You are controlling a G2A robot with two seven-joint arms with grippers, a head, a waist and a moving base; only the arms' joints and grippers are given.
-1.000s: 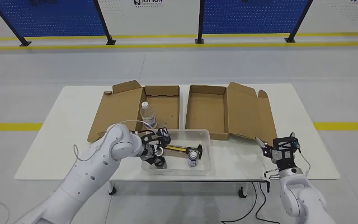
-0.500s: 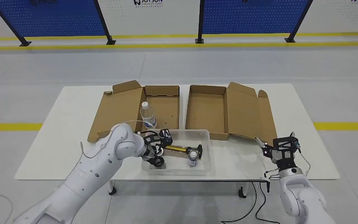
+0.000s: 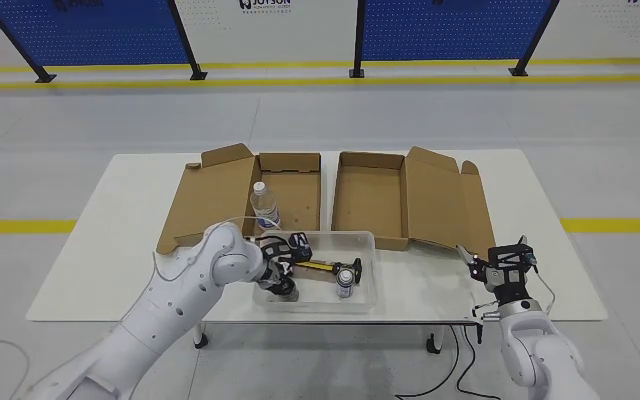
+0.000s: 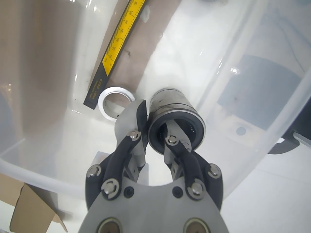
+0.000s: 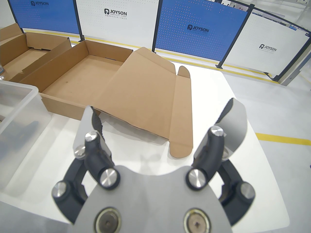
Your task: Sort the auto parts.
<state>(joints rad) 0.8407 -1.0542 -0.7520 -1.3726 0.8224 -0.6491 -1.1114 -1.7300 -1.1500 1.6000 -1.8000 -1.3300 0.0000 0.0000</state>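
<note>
Left tool point(image 4: 155, 120) is down in the clear plastic bin point(image 4: 243, 49). It is closed on the wall of the steel cylindrical bearing point(image 4: 175, 105), with one finger in the bore and one outside. I judge this suits a hollow part too wide to span. The bearing sits low in the bin, just beside a flat aluminium ring point(image 4: 104, 98); I cannot tell if it has lifted. Right tool point(image 5: 161, 112) is wide open and empty over the white table point(image 5: 209, 86), near the open brown cardboard box point(image 5: 80, 81), probably a sorting destination.

Scale numbers on yellow ruler point(image 4: 122, 33); panel logos point(image 5: 115, 13)
</note>
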